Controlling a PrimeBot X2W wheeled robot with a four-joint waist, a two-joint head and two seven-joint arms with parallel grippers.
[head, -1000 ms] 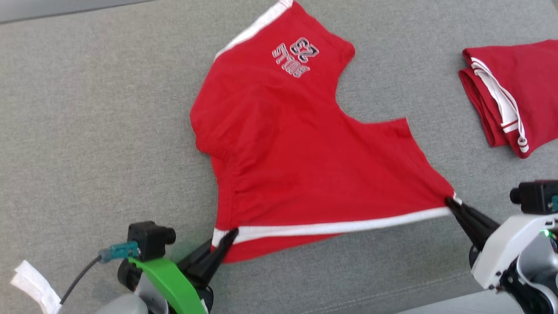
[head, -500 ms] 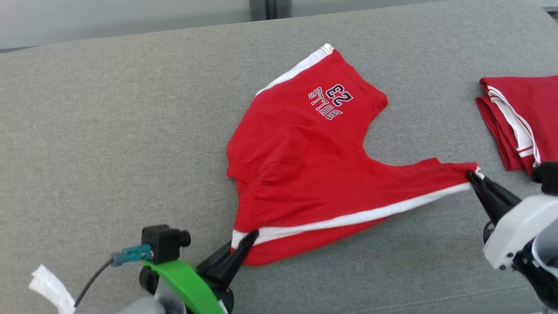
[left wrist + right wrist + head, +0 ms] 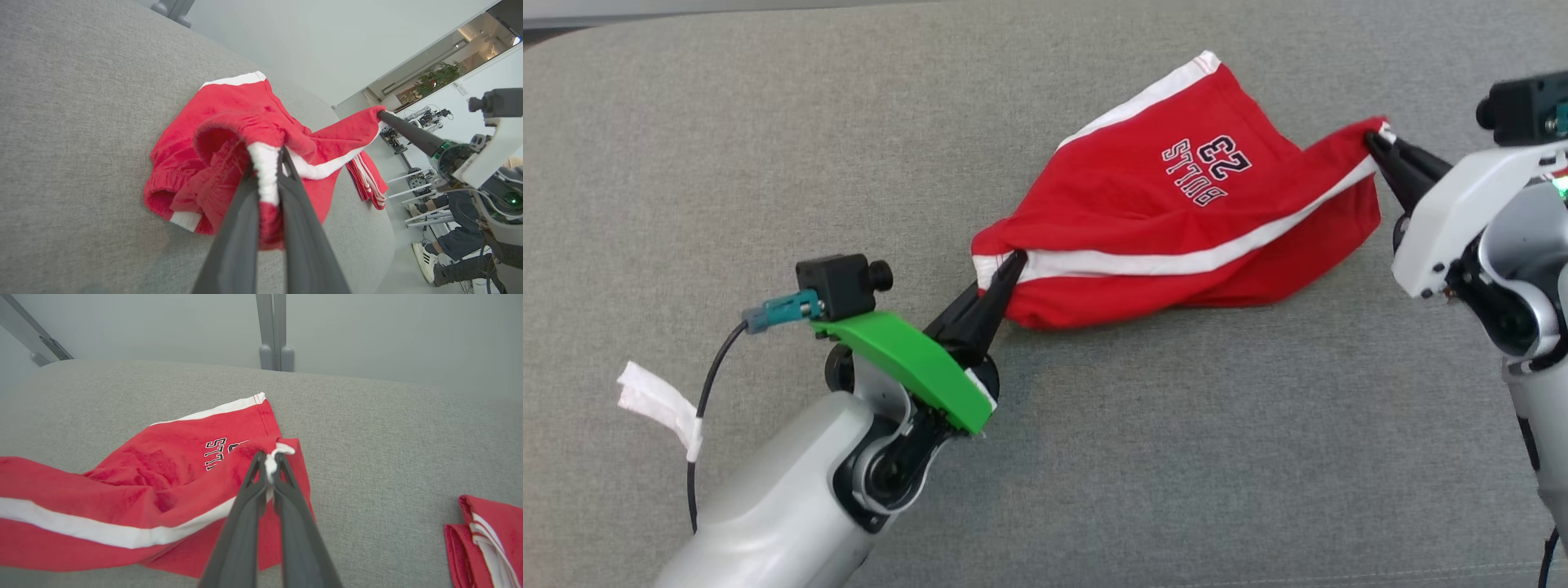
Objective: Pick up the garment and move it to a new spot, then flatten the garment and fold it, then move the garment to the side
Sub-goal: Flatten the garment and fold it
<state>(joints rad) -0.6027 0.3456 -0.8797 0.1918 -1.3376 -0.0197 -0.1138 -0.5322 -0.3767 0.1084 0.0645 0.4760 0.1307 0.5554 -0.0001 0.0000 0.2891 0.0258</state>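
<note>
The garment (image 3: 1176,220) is a pair of red shorts with white side stripes and a printed "23" logo, doubled over on the grey cushioned surface (image 3: 768,122). My left gripper (image 3: 1015,261) is shut on its white-striped waistband corner at the left. My right gripper (image 3: 1372,140) is shut on the opposite hem corner at the upper right, holding that edge lifted over the far leg. In the left wrist view the garment (image 3: 229,139) bunches around my fingers (image 3: 245,212). From the right wrist the garment (image 3: 143,486) stretches leftward from my fingers (image 3: 249,506).
A second red garment (image 3: 486,547), folded, lies on the surface to the right, also seen beyond the shorts as a folded red garment (image 3: 367,175). A person's legs and shoe (image 3: 433,253) are past the surface's edge. A white tag (image 3: 658,404) hangs from my left arm's cable.
Both grippers have carried the near striped edge away from me and over the far leg, doubling the shorts. The head camera has also shifted, and the folded garment has left its view.
</note>
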